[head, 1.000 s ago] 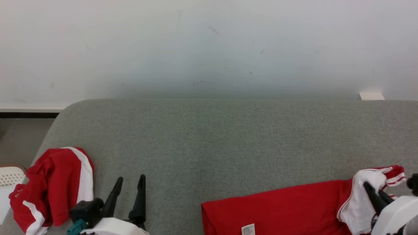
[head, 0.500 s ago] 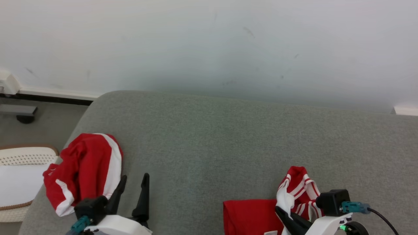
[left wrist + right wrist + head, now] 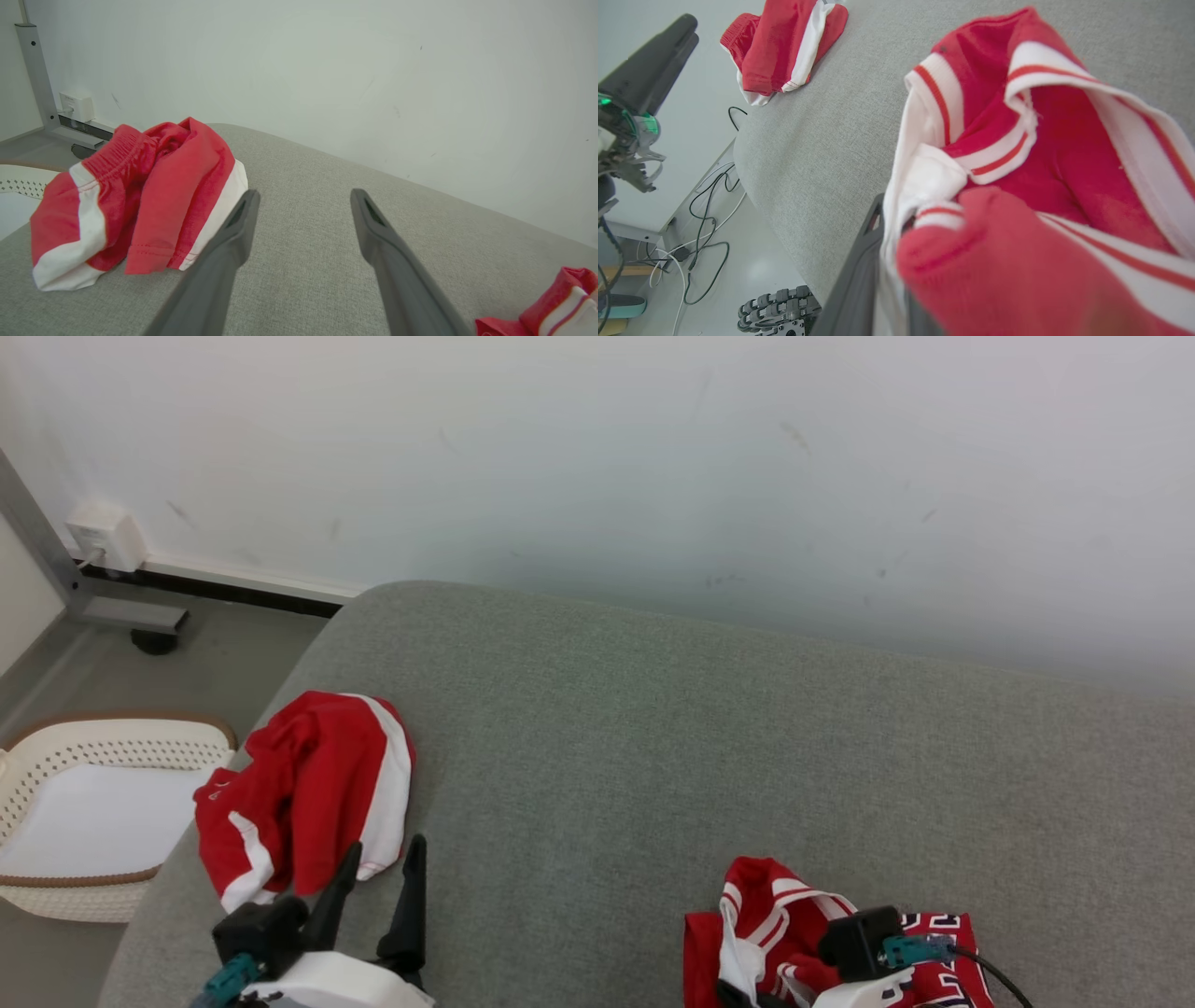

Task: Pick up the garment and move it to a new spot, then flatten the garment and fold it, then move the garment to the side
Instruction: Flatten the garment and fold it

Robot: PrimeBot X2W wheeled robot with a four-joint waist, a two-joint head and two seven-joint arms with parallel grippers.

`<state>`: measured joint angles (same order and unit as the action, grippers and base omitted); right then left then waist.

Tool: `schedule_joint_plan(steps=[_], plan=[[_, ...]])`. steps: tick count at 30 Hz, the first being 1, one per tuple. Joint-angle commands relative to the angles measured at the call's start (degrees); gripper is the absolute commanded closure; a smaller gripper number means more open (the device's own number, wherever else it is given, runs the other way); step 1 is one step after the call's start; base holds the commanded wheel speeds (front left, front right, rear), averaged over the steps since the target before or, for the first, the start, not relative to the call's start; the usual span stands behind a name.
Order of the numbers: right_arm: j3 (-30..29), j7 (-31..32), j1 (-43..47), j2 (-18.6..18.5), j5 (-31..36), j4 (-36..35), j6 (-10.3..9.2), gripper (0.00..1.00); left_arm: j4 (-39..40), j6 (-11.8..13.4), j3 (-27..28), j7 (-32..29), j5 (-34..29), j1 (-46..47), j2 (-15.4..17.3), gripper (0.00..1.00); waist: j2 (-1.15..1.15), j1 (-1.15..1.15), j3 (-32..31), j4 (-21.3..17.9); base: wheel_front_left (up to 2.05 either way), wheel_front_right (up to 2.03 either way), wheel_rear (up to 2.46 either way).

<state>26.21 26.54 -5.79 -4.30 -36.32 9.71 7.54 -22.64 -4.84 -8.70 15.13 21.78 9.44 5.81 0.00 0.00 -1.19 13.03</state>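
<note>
Where the grey woven tabletop (image 3: 653,728) meets its near right edge, the garment (image 3: 775,933), a red knit with white ribbed trim, sits bunched and pinched in the right gripper (image 3: 892,219). Crumpled red-and-white shorts (image 3: 308,793) lie well apart at the left. The left gripper (image 3: 384,845) is just beside them, tapered dark fingers spread.

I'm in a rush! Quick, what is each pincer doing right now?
Left pincer: open, holding nothing.
Right pincer: shut on the red jersey.
</note>
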Motion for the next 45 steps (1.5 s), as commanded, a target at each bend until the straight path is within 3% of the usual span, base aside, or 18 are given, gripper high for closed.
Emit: schedule_joint_plan(steps=[1, 2, 3, 8, 13, 17, 21, 26, 30, 40, 41, 42, 45], plan=[[0.51, -0.58, -0.90, 0.08, -1.01, 1.26, -0.11, 0.60, -0.19, -0.15, 0.17, 0.00, -0.40, 0.42, -0.02, 0.00, 0.00, 0.00, -0.02, 0.01, 0.00, 0.00, 0.00], [1.13, -0.82, -1.20, 0.25, -1.36, 2.03, -0.11, 0.46, -0.26, -0.13, 0.25, 0.00, -0.40, 0.41, -0.04, 0.00, 0.00, 0.00, -0.03, -0.03, 0.00, 0.00, 0.00], [1.63, -1.23, -1.60, 0.33, -1.54, 2.61, -0.11, 0.00, -0.31, -0.10, 0.28, 0.00, -0.40, 0.37, -0.06, 0.00, 0.00, 0.00, -0.06, -0.11, 0.00, 0.00, 0.00], [3.67, -4.75, -3.15, 0.54, -5.11, 1.64, -0.11, 0.00, -0.22, -0.01, 0.51, 0.00, -0.34, 0.00, -0.18, 0.00, 0.00, 0.00, -0.13, -1.17, 0.00, 0.00, 0.00], [2.69, -8.50, -3.58, -1.59, -9.97, -6.01, -0.11, 0.00, 0.04, 0.12, 0.91, 0.00, -0.58, -0.35, -0.25, 0.00, 0.00, 0.00, -0.23, -2.86, 0.00, 0.00, 0.00], [-2.32, -11.56, -2.68, -5.38, -10.26, -12.06, -0.11, 0.00, 0.51, 0.14, 1.01, 0.00, -0.76, -0.74, -0.50, 0.00, 0.00, 0.00, -0.17, -4.25, 0.00, 0.00, 0.00], [-11.09, -15.05, -1.02, -8.49, -7.60, -14.62, -0.11, 0.00, 1.03, 0.02, 1.24, 0.00, -0.82, -1.16, -0.62, 0.00, 0.00, 0.00, -0.02, -5.73, 0.00, 0.00, 0.00], [-20.37, -19.52, 2.06, -9.92, -1.63, -13.61, -0.11, 0.00, 2.09, -0.26, 1.55, 0.00, -1.15, -1.34, -0.86, 0.00, 0.00, 0.00, 0.01, -7.32, 0.00, 0.00, 0.00], [-23.19, -22.35, 4.43, -9.06, 1.90, -10.55, -0.11, 0.00, 2.97, -0.49, 2.00, 0.00, -1.59, -1.62, -1.10, 0.00, 0.00, 0.00, 0.02, -8.58, 0.00, 0.00, 0.00], [-19.39, -27.65, 3.18, -7.14, 10.01, -0.77, -0.11, 0.00, 4.44, -1.06, 2.69, 0.00, -2.40, -1.46, -1.71, 0.00, 0.00, 0.00, -0.22, -9.91, 0.00, 0.00, 0.00], [-18.38, -28.10, 2.84, -7.27, 10.75, 0.02, -0.11, 0.32, 4.48, -1.16, 2.67, 0.00, -2.33, -1.45, -1.74, 0.00, 0.00, 0.00, -0.26, -9.77, 0.00, 0.00, 0.00], [-17.54, -28.45, 2.58, -7.37, 11.27, 0.97, -0.11, 1.00, 4.53, -1.20, 2.65, 0.00, -2.45, -1.40, -1.76, 0.00, 0.00, 0.00, -0.29, -9.57, 0.00, 0.00, 0.00], [-15.48, -28.25, 2.23, -7.38, 11.71, 2.91, -0.11, 1.00, 4.56, -1.32, 2.66, 0.00, -2.60, -1.33, -1.84, 0.00, 0.00, 0.00, -0.36, -8.92, 0.00, 0.00, 0.00]])
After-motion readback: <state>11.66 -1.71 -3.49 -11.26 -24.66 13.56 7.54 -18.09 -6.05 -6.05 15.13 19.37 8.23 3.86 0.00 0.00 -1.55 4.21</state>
